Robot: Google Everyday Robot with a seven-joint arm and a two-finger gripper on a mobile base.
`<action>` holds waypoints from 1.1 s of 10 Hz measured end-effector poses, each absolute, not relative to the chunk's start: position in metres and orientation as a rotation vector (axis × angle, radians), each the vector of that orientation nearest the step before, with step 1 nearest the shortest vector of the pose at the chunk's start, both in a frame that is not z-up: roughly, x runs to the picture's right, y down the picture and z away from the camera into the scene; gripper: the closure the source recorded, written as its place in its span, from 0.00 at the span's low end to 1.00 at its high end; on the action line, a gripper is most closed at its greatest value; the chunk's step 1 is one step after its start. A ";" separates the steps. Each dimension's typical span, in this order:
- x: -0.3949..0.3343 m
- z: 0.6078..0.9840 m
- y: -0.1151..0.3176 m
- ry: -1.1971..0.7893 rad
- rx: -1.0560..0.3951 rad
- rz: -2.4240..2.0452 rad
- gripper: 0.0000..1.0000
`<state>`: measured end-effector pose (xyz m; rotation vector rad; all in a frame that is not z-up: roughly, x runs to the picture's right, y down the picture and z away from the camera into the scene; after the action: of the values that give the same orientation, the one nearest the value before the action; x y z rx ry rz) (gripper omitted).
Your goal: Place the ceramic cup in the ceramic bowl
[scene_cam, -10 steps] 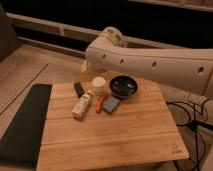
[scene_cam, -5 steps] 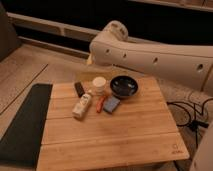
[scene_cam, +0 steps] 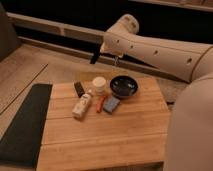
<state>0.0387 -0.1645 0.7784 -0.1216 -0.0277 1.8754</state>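
Note:
The ceramic cup (scene_cam: 99,85), small and cream-white, stands upright on the wooden table (scene_cam: 100,142) near its far edge. The ceramic bowl (scene_cam: 123,86), dark and glossy, sits just right of the cup and looks empty. My gripper (scene_cam: 105,59) hangs from the cream arm above and behind the cup, clear of it. It looks open and holds nothing.
A cream-white bottle (scene_cam: 82,106) lies in front of the cup. A blue block (scene_cam: 111,104) and a thin orange item (scene_cam: 101,103) lie beside it. A small dark object (scene_cam: 79,88) sits left of the cup. A dark mat (scene_cam: 22,125) lies left of the table.
The arm has swung to the right and a little up, carrying the gripper from left of the cup to above and behind it. The objects on the table have not moved.

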 end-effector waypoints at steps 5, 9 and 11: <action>0.022 0.826 -0.107 0.102 -0.226 1.893 0.35; 0.028 0.823 -0.107 0.103 -0.206 1.881 0.35; 0.042 0.822 -0.107 0.114 -0.181 1.899 0.35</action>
<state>0.0418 -0.1070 0.8224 -0.1811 0.1142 1.8991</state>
